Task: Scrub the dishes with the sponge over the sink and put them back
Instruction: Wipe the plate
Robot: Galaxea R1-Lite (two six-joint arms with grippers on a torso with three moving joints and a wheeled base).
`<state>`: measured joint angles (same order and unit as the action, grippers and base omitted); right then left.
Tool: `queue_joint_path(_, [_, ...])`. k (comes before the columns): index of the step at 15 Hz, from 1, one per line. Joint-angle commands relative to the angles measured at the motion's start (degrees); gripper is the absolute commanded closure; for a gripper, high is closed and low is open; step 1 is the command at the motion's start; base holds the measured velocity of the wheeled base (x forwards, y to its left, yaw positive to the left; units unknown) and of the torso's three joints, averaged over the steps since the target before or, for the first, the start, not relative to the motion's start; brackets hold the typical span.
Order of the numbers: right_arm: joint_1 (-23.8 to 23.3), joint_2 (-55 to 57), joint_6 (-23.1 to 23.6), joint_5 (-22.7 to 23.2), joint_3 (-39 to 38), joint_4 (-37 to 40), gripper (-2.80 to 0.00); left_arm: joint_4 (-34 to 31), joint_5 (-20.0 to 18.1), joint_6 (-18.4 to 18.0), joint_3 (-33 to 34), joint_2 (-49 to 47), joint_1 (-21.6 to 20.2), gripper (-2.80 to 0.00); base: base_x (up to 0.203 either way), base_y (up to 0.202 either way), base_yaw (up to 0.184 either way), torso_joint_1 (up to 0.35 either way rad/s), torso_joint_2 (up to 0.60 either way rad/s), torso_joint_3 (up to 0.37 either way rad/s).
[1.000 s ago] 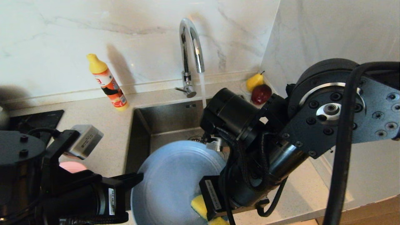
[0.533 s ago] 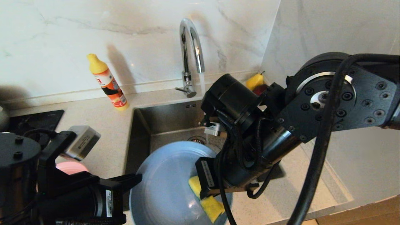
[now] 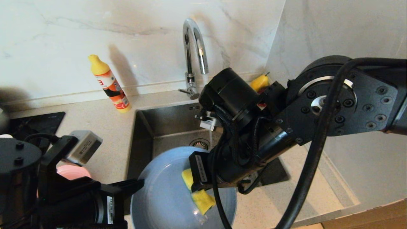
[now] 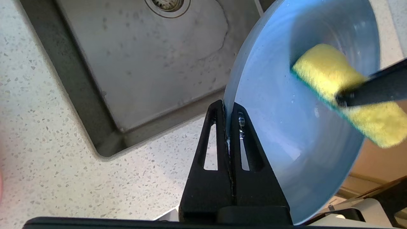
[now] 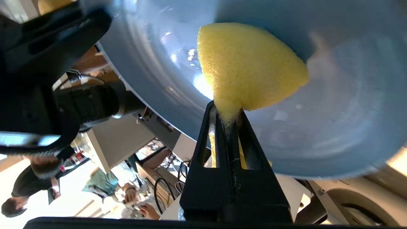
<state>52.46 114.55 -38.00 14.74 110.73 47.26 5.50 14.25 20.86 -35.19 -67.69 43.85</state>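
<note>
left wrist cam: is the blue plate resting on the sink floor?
No. The left gripper pinches the blue-grey plate by its rim, holding it tilted clear above the sink floor.

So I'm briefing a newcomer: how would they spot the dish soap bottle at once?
Start at the steel sink and its chrome tap. Look to the tap's left along the marble wall: the dish soap bottle stands there alone on the counter. It is orange with a yellow cap, unlike the yellow pear in the far corner.
</note>
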Motion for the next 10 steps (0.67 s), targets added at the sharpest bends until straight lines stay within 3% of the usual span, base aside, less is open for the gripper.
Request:
queue_joint_path(1, [1.1,0.1,0.2,0.1,-0.1,0.1,0.00,0.0,0.1,0.1,-0.1,-0.2,0.0,0.00,0.000,0.000,0.000,0.000,0.00,0.000])
queue_joint_path(10, [5.3,1.4,1.1,0.1,-0.1,-0.9,0.00,0.0,0.0,0.1,0.1,-0.3,0.1,0.00,0.000,0.000,0.000,0.000,0.00,0.000])
